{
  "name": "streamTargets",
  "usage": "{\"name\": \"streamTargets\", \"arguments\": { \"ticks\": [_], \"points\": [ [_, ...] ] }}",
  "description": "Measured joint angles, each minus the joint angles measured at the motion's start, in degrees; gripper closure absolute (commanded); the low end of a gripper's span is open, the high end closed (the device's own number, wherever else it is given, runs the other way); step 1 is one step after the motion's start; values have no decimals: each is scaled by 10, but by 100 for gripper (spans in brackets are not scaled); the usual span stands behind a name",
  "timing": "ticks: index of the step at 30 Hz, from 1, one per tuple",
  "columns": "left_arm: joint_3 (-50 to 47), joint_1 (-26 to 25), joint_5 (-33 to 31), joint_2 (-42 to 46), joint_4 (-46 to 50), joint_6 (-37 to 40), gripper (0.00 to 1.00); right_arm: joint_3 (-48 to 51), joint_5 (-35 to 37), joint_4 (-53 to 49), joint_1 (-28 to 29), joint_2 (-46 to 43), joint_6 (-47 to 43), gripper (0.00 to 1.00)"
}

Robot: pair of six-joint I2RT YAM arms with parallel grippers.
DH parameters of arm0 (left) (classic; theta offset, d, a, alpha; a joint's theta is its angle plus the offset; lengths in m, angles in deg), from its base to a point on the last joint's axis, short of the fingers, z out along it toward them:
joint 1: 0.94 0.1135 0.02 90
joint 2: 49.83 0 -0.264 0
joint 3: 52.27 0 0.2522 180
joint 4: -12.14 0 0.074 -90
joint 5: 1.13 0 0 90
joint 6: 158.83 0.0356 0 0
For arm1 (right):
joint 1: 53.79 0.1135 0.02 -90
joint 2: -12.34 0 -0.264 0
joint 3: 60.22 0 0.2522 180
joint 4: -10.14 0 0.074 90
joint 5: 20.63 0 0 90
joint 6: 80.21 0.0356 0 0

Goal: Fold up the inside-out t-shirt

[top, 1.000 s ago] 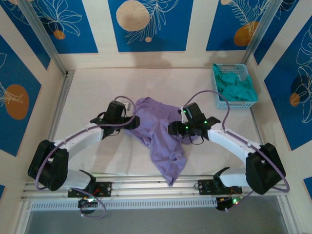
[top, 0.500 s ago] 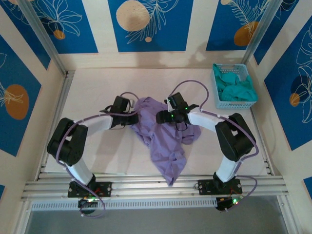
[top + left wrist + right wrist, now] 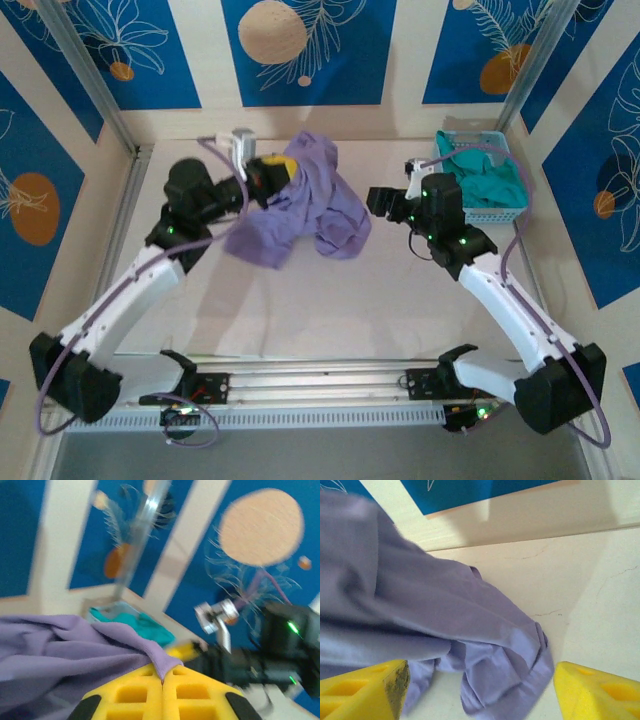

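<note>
T-shirt (image 3: pixel 312 212) hangs from left claw (image 3: pixel 277 168) (pinched).

White arm links (image 3: pixel 120 300), black joints (image 3: pixel 545 385), purple cables (image 3: pixel 523 205), small green lights (image 3: pixel 425 193); yellow fingers (image 3: pixel 135 695) with square hollows.

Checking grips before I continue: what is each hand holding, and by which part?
Left hand pinches an edge fold of the t-shirt; right hand is open, holding nothing.
</note>
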Motion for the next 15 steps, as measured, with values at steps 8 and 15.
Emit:
{"name": "streamTargets", "arguments": {
  "ticks": [8,15],
  "points": [
    [-208,-124,1,85,182,66,29,42,-22,-13,2,35,-2,23],
    [-190,-112,-183,99,279,75,26,48,-57,-32,54,110,-2,24]
  ]
}}
